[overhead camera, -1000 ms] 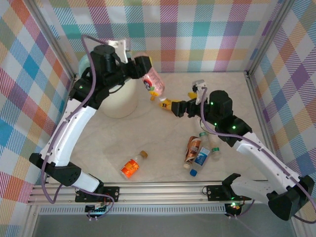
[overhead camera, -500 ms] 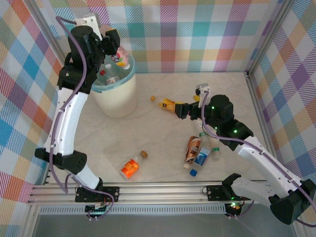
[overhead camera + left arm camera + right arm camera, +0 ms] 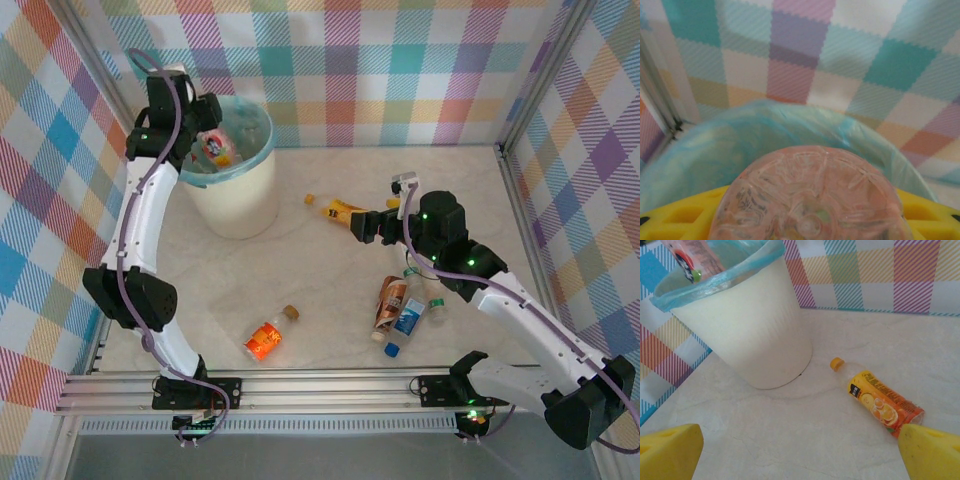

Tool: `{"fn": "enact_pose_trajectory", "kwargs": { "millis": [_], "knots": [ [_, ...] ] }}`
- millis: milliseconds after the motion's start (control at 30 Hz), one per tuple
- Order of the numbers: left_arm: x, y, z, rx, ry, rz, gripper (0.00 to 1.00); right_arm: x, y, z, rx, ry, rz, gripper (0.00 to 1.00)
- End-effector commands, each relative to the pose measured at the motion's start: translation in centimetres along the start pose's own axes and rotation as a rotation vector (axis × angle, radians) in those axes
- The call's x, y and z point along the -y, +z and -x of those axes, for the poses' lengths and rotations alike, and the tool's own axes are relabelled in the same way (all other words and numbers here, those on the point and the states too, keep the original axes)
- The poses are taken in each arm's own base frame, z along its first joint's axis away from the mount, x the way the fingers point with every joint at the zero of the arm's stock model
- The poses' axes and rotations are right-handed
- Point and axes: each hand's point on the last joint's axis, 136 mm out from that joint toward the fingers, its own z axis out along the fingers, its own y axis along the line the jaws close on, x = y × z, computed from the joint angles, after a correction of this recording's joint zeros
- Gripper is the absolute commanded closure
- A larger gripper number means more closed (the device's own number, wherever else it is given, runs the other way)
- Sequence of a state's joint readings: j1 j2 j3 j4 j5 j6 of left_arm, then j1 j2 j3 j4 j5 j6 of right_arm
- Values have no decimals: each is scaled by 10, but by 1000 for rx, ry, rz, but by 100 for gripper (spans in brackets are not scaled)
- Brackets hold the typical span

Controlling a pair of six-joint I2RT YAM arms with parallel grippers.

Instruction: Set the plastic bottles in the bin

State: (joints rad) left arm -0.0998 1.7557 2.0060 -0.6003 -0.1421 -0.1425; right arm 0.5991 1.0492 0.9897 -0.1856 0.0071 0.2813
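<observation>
My left gripper is shut on a pink-labelled plastic bottle and holds it over the mouth of the bin. In the left wrist view the bottle's clear pink base sits between the yellow fingers, with the teal bag rim beyond. My right gripper is open well above the table, close to an orange-labelled bottle lying on its side. Other bottles lie flat: an orange one, a brown one and a blue-labelled one.
Another clear bottle stands or lies by the right forearm. The bin stands in the far left corner against the checked walls. Capped bottles lie on the pale table. A metal rail runs along the near edge.
My left arm swung the pink bottle from mid-table leftward to the bin's mouth. The right gripper stayed open by the orange-labelled bottle, shifting only slightly.
</observation>
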Motion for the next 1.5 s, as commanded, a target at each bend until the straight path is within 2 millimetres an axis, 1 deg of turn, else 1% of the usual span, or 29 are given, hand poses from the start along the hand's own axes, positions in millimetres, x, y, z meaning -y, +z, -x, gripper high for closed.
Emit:
{"fn": "enact_pose_trajectory", "kwargs": {
  "millis": [0,133,433,567,667,733,800,833,900,967,1033,1100,1200,1333,1400,1467],
  "knots": [
    [14,17,-29,-82,6,-88,42,-2,5,-7,-33,14,16,0],
    [3,34,-61,-159,39,-51,42,-3,9,-10,-49,8,22,0],
    [-12,61,-112,-274,33,-35,42,-1,23,-28,-110,26,33,0],
    [-12,69,-129,-316,25,-53,41,0,24,-33,-125,33,33,0],
    [-22,75,-130,-334,26,-12,39,1,24,-35,-131,31,29,0],
    [-27,75,-120,-325,10,8,39,0,23,-34,-132,29,30,0],
    [-27,76,-110,-321,-23,-11,38,0,24,-34,-131,26,29,0],
    [-24,77,-107,-333,-32,-29,35,1,24,-34,-130,26,29,0],
    [-19,76,-102,-355,-37,-46,24,1,26,-34,-130,27,29,0],
    [-13,72,-91,-346,-49,-66,17,0,28,-33,-131,29,33,0],
    [-7,64,-76,-306,-61,-92,12,-1,29,-32,-134,32,39,0],
    [-3,50,-56,-251,-71,-111,11,-2,31,-32,-139,30,41,0],
    [0,25,-23,-157,-81,-124,11,-2,32,-31,-142,27,40,0],
    [3,-16,15,-40,-90,-141,12,-2,35,-28,-148,10,32,0],
    [4,-34,27,9,-90,-151,13,1,37,-28,-157,0,15,0],
    [5,-47,32,38,-98,-165,14,3,39,-29,-164,-13,7,0]
  ]
}}
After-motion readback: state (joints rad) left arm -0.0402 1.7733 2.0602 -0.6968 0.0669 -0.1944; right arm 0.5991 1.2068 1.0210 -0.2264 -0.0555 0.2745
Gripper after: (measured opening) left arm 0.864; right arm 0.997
